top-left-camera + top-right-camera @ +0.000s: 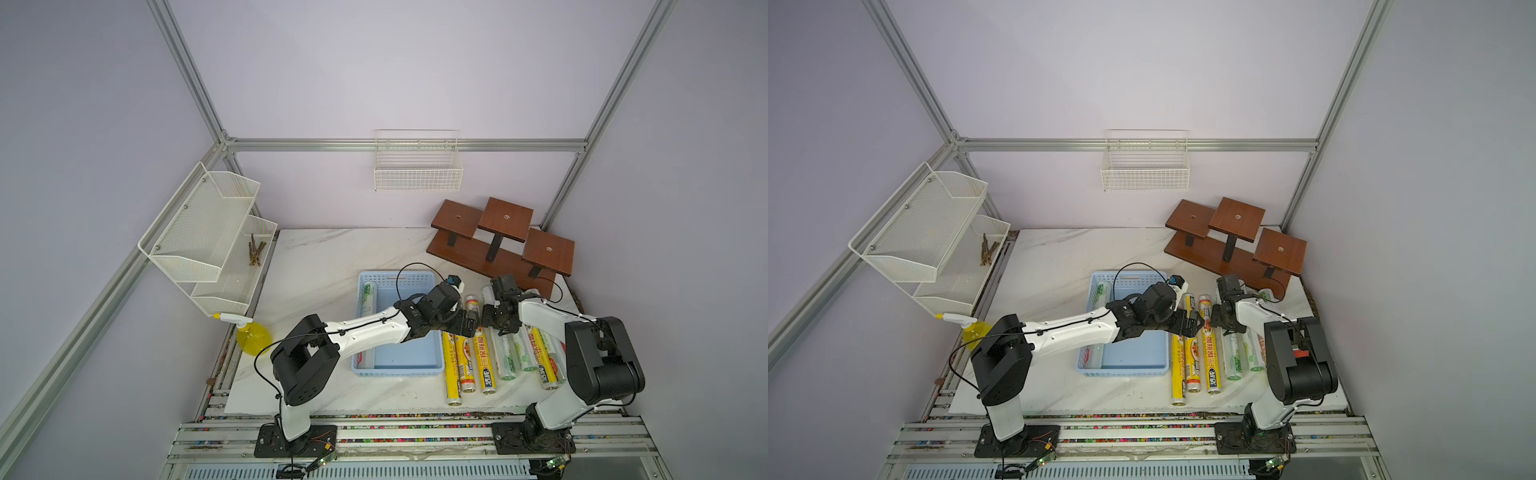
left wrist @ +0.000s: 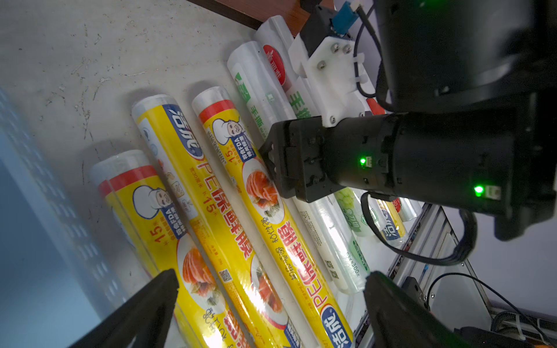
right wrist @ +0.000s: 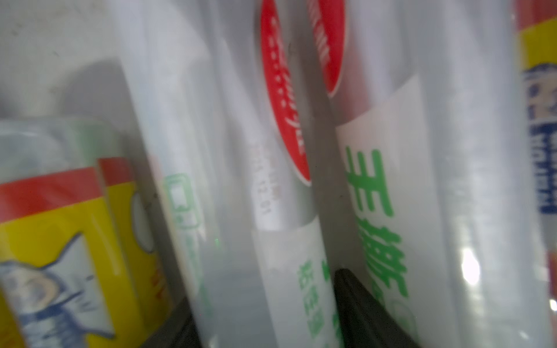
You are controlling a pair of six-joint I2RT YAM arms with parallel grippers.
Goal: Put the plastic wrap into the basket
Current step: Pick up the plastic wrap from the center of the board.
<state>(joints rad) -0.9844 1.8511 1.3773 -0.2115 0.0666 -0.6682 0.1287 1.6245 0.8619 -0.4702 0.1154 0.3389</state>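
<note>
In the basket [image 1: 397, 371], top views show plastic wrap [image 1: 366, 297].

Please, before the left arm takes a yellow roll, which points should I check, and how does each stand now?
1. Left jaws open: ok. The left gripper stands wide open above the yellow rolls.
2. Room in the basket: ok. One translucent roll lies inside, along a wall; much of the floor is bare.
3. Space between arms: not ok. The right gripper sits close beside the left one.
4. Right jaws' grip: cannot tell. A green-print roll lies between them; contact is unclear.
5. Yellow rolls lie flat, side by side: ok.
</note>
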